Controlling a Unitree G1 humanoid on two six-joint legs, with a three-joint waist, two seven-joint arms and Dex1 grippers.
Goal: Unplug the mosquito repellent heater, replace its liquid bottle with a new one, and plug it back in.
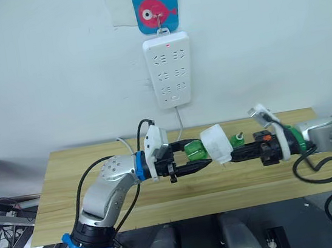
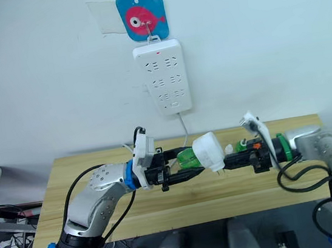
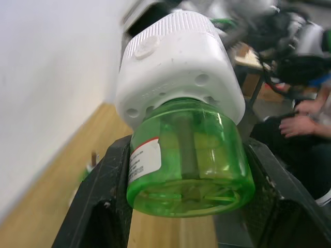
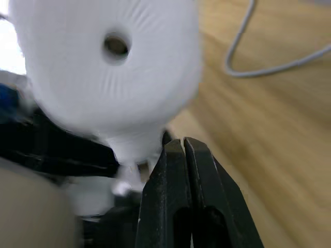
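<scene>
Above the table's [image 1: 102, 199] middle, the left gripper [image 1: 190, 159] clamps the green bottle [image 1: 195, 152]. The mosquito repellent heater [image 1: 216, 144] caps its right end, axis level, meeting the right gripper's [image 1: 234, 154] closed fingers. Beyond hangs the power strip [image 1: 170, 69].

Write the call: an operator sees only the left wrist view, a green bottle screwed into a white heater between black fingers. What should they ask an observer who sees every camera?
Operator: Is it unplugged?
Observer: Yes. The mosquito repellent heater hangs above the table, away from the wall power strip.
Operator: Where is the other arm?
Observer: The right gripper meets the heater opposite the left gripper, fingers together.
Operator: Any spare?
Observer: A second green bottle stands on the table behind.
</scene>
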